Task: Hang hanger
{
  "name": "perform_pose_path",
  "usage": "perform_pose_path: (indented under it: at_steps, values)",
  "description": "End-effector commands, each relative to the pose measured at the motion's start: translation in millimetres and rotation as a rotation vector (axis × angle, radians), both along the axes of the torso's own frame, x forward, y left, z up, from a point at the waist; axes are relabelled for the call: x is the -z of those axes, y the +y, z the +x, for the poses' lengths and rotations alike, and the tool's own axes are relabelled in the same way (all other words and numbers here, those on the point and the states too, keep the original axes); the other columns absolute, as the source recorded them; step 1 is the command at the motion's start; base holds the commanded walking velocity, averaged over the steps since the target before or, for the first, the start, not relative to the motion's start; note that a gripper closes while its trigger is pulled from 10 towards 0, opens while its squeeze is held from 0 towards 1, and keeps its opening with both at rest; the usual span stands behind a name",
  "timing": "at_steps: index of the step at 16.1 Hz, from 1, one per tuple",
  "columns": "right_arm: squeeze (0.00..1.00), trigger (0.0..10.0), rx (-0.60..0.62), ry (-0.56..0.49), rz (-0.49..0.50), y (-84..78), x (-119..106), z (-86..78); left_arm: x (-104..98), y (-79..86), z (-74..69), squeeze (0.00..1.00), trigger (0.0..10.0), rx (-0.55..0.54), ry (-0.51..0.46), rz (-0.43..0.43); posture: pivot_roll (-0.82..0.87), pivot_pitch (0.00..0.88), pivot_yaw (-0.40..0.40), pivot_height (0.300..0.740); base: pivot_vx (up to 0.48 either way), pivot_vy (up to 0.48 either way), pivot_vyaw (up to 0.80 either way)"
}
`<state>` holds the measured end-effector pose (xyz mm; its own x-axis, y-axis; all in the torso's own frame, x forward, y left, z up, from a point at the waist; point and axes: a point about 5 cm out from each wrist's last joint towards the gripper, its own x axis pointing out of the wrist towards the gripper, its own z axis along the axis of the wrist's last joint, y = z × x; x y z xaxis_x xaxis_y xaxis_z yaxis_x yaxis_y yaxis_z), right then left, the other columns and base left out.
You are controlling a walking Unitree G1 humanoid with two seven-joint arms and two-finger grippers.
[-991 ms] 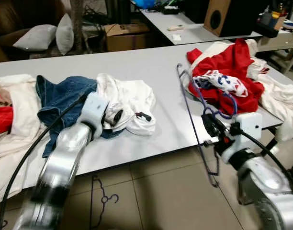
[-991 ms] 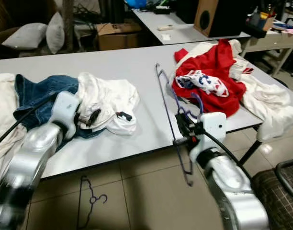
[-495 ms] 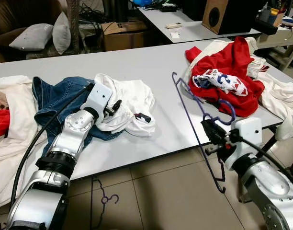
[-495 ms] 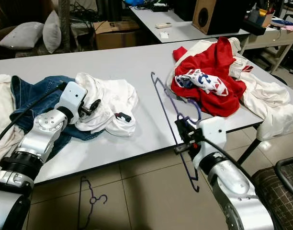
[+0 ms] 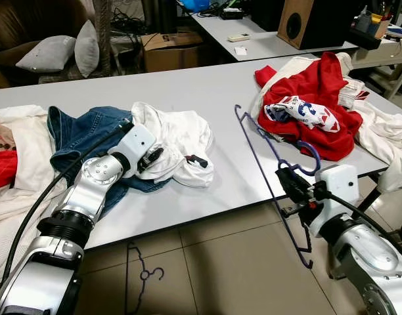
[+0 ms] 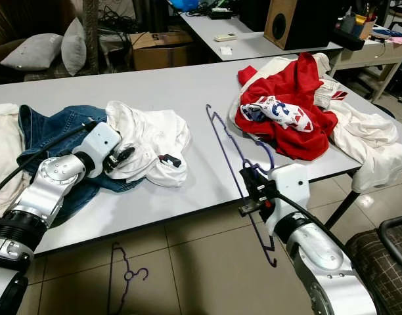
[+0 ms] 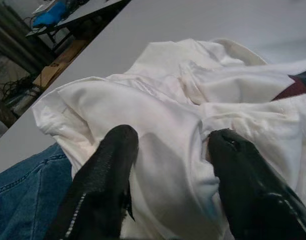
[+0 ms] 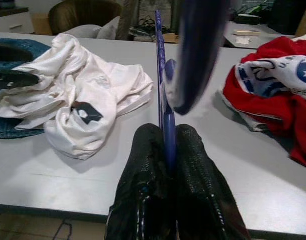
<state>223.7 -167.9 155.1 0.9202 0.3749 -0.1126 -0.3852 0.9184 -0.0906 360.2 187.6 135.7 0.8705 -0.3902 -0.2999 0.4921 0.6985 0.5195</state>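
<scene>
Gripping a thin purple wire hanger (image 5: 273, 177), the right tool (image 5: 291, 187) is clamped on it at the counter's (image 5: 214, 85) front edge; hanger stands on edge, one end over the counter, other end hanging below the edge, hook curling beside a red garment (image 5: 319, 98). Right arm bent, silver, reaching in from below the edge. Left tool (image 7: 168, 170) w/ black textured fingers (image 7: 108, 175) spread apart, pressed onto a crumpled white shirt (image 5: 175, 141) beside blue jeans (image 5: 83, 134). Second hanger (image 5: 142, 272) lies on the tiled floor.
</scene>
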Motion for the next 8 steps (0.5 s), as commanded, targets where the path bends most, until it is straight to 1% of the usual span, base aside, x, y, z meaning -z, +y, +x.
perform_pose_path:
  at_steps: [1,2,4,8]
  values:
    - [0.00,10.0,-0.016,-0.013,-0.014,1.2,-3.4,2.2,1.5,0.9,1.2,0.00,0.0,0.003,0.022,0.040,-0.11,0.000,0.013,0.740,0.000,0.000,0.00]
    - [0.00,10.0,-0.018,-0.013,-0.015,1.5,-3.5,2.2,2.2,1.8,1.7,0.00,0.0,-0.007,0.023,0.046,-0.11,0.000,0.013,0.740,0.000,0.000,0.00]
    - [0.00,10.0,-0.019,-0.012,-0.016,1.2,-3.4,1.7,-1.9,3.8,6.0,0.00,0.0,-0.045,0.006,0.027,-0.11,0.000,0.013,0.740,0.000,0.000,0.00]
    - [0.00,10.0,-0.023,-0.010,-0.017,2.6,-2.1,0.3,-2.7,1.2,6.9,0.00,0.0,-0.024,0.025,0.002,-0.12,0.000,0.019,0.740,0.000,0.000,0.00]
